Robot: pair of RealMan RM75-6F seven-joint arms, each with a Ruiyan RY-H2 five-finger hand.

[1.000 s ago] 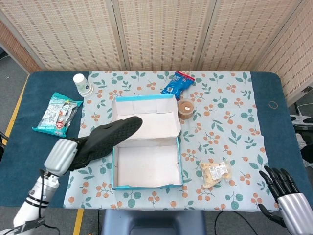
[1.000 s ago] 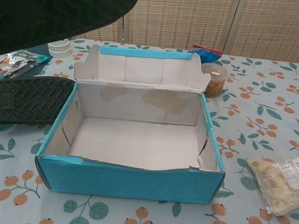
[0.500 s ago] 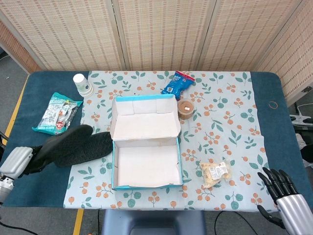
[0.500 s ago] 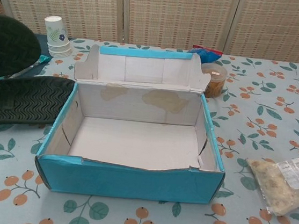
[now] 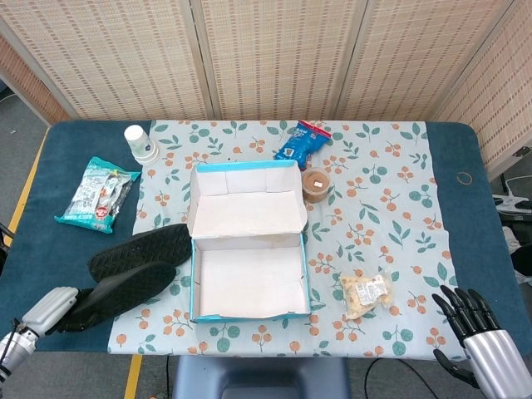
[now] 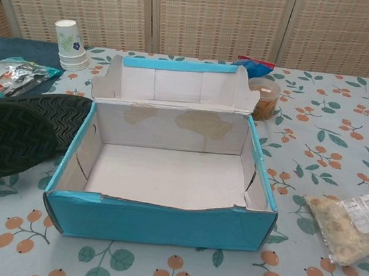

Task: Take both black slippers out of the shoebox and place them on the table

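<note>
Head view shows the second slipper (image 5: 125,289) now low beside the shoebox (image 5: 249,312), on the left side of the worktop (image 5: 50,258), with its outer end still grasped by the left hand (image 5: 51,306) at the table edge. It lies just in front of the first slipper (image 5: 141,251), which rests sole-up on the cloth, and the 2 seem to overlap a little. I cannot tell if the held slipper fully rests on the surface or hangs just above it.

Compared with 1 second ago, the change is large: then the slipper was high in the air, crossing over the left wall of the box; half a second ago it was lower and further left; now it is down next to its partner. In the chest view the shoebox is empty inside, only white cardboard.

So both slippers are out of the box. I judge that only the release remains.

The right hand (image 5: 482,328) waits at the near right corner, fingers spread, holding nothing.
</note>
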